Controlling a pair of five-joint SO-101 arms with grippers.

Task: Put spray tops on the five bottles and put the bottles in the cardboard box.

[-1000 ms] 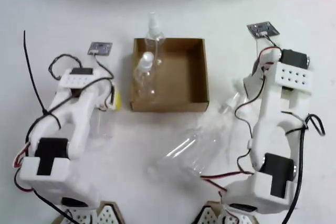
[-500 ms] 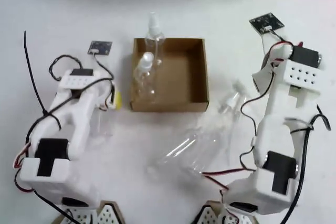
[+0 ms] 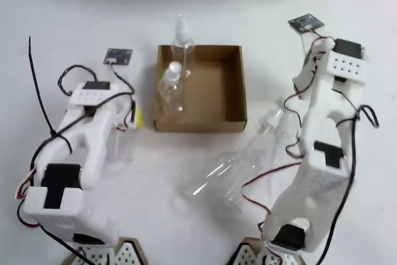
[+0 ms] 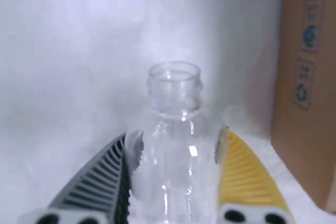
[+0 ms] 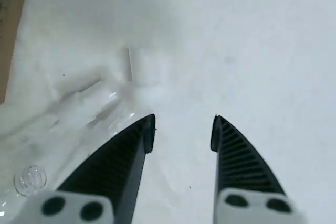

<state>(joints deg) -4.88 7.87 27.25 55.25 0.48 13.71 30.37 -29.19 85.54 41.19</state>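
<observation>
A clear bottle (image 4: 173,129) with a bare neck stands on the white table, and my left gripper (image 4: 176,142) is shut on its body with one grey and one yellow finger. The cardboard box (image 3: 226,85) lies at the middle, also seen as a brown wall (image 4: 307,87) beside that bottle. One capped bottle (image 3: 170,88) lies inside the box, and another capped bottle (image 3: 182,38) leans at its back edge. Several clear bottles (image 3: 239,166) lie in front of the box. My right gripper (image 5: 181,129) hangs open above the table near a white spray top (image 5: 134,66).
Small black boards on cables sit at the back left (image 3: 118,57) and back right (image 3: 305,24). Both arm bases stand at the table's near edge. Bare table (image 3: 74,17) stretches behind the box and the arms.
The right arm has swung and stretched farther back, shifting a little to the left. The left arm and its bottle have kept still.
</observation>
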